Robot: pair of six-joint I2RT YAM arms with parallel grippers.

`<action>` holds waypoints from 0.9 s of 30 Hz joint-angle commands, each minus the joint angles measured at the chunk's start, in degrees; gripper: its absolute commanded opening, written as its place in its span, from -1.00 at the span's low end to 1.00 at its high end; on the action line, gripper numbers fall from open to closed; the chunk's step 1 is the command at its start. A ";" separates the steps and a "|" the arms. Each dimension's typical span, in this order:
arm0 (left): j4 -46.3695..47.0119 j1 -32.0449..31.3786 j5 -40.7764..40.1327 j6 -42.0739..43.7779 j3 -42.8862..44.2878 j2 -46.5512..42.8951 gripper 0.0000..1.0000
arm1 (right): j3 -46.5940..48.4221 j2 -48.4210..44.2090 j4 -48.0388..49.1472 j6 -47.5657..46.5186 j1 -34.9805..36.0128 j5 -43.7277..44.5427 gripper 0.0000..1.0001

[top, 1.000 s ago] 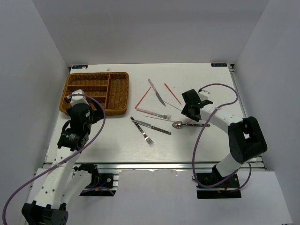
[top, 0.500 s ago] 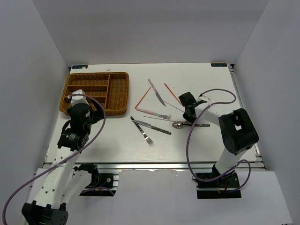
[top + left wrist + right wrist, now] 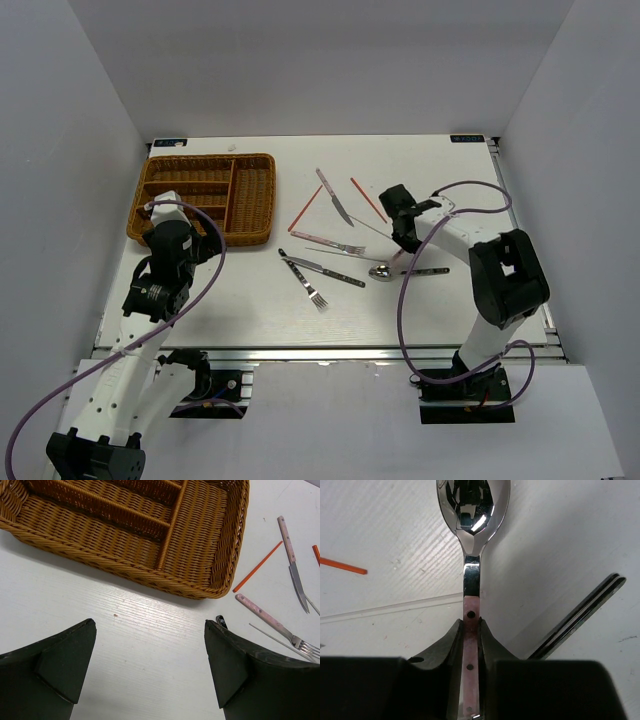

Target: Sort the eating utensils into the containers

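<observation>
Right tool (image 3: 471, 630) pinched tight on the pink-handled spoon (image 3: 472, 510), at its handle. Left tool (image 3: 150, 652) wide apart, holding nothing, near the wicker tray (image 3: 200, 587).

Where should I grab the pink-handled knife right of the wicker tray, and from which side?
Probably by its pink handle, the far end of the knife, coming straight down and closing across its narrow width. It lies flat on the table, so only its thin sides offer purchase.
</observation>
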 commanded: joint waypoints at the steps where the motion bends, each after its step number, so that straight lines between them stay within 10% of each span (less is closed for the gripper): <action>1: 1.47 0.25 0.83 0.17 -0.35 -0.29 0.96 | 3.82 -5.39 -1.46 0.58 0.39 5.86 -1.00; 11: 1.30 0.17 -0.84 -0.18 -0.44 -1.52 0.96 | 12.15 -5.92 6.71 -16.64 3.20 13.77 -1.00; 17: 0.68 0.25 -3.30 -0.70 -0.17 -2.31 0.96 | 13.56 -4.34 29.10 -30.62 6.98 -20.45 -1.00; 27: -0.28 0.17 -6.64 -1.50 0.00 -1.87 0.96 | 46.07 23.65 25.00 -21.58 18.06 -25.34 -1.00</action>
